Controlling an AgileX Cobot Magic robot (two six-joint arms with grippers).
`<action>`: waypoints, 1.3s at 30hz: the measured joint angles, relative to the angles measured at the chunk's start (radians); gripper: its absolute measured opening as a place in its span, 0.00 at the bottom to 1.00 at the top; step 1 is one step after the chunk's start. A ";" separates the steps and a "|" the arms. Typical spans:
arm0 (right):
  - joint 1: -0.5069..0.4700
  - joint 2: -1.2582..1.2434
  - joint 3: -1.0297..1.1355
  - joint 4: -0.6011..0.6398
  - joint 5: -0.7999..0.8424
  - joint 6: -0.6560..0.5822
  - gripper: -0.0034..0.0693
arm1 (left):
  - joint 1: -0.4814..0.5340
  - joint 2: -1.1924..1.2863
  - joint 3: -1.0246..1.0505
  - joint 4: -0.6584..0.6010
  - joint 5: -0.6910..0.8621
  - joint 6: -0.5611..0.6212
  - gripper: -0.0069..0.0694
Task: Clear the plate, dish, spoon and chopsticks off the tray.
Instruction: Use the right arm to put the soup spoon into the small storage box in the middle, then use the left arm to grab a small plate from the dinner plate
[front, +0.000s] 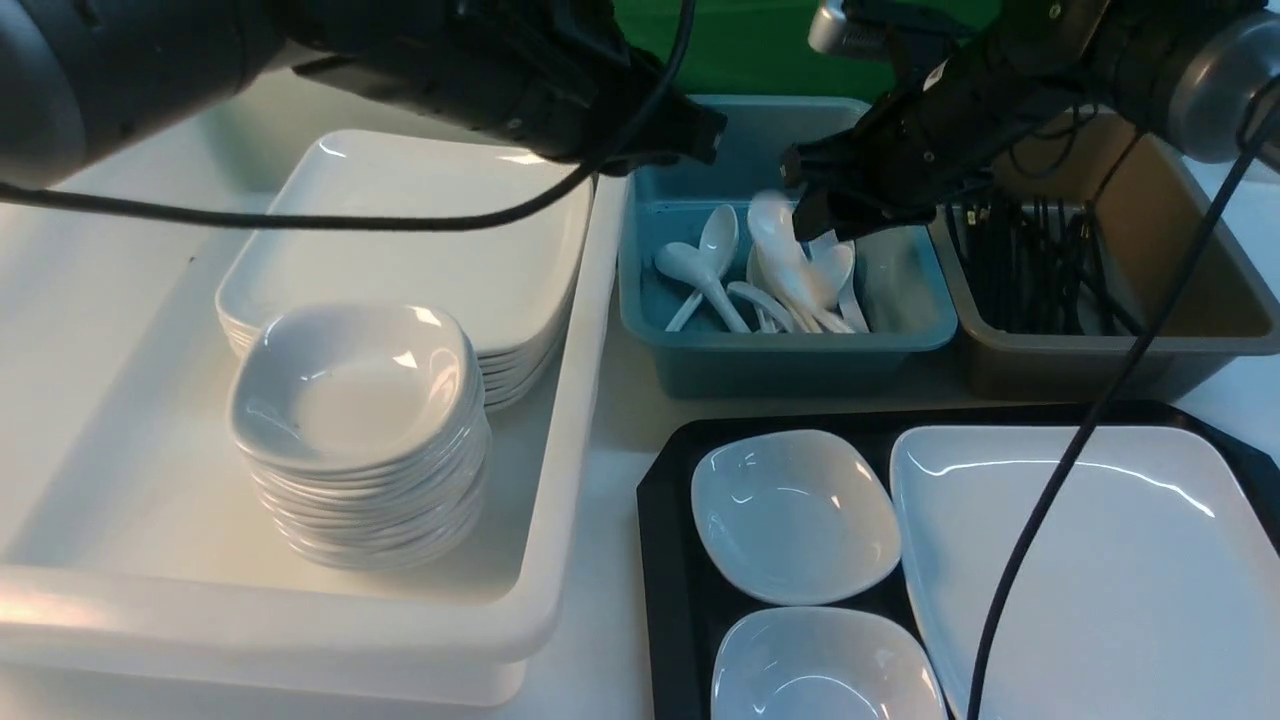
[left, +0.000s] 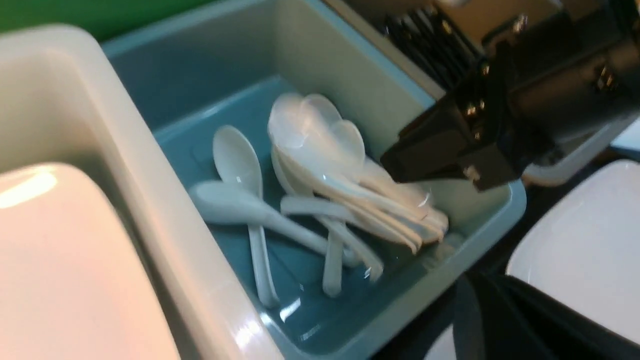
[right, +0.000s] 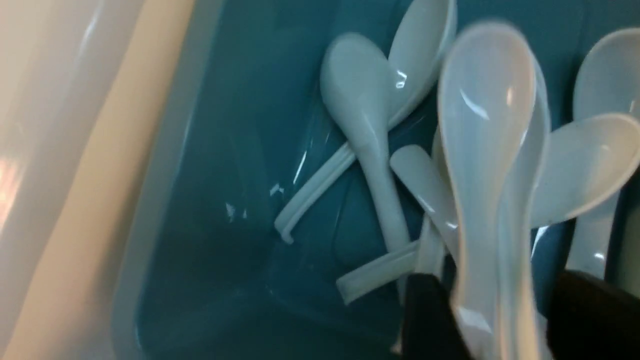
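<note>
1. The spoon (right: 490, 150) hangs bowl-forward over the blue tub (front: 700, 350), just above the heap of other spoons (front: 720, 280); it is blurred, and the right gripper (front: 815, 205) has its jaws spread with the handle between them; it looks let go, though I cannot tell whether a pad touches it.
2. Landing on glazed spoons, it may chip, bounce or skid toward the tub's near wall; a handle catching on a finger would flip it out.
3. The left gripper (front: 690, 135), clenched, hovers near the tub's far left corner, close to the right one; a careless withdrawal could knock the arms together.
4. The plate (front: 1100, 560) and two small dishes (front: 795, 515) lie on the tray (front: 665, 600); the right arm's cable (front: 1040, 520) hangs across the plate and could snag or drag it.
</note>
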 joint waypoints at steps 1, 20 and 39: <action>0.000 -0.007 -0.001 0.000 0.020 0.000 0.66 | 0.000 0.001 0.000 -0.003 0.013 0.000 0.09; 0.000 -0.697 0.332 -0.051 0.349 -0.141 0.09 | -0.325 0.146 0.001 0.156 0.440 -0.112 0.09; 0.000 -1.397 1.082 -0.011 0.174 -0.277 0.09 | -0.328 0.347 0.007 0.245 0.417 -0.199 0.64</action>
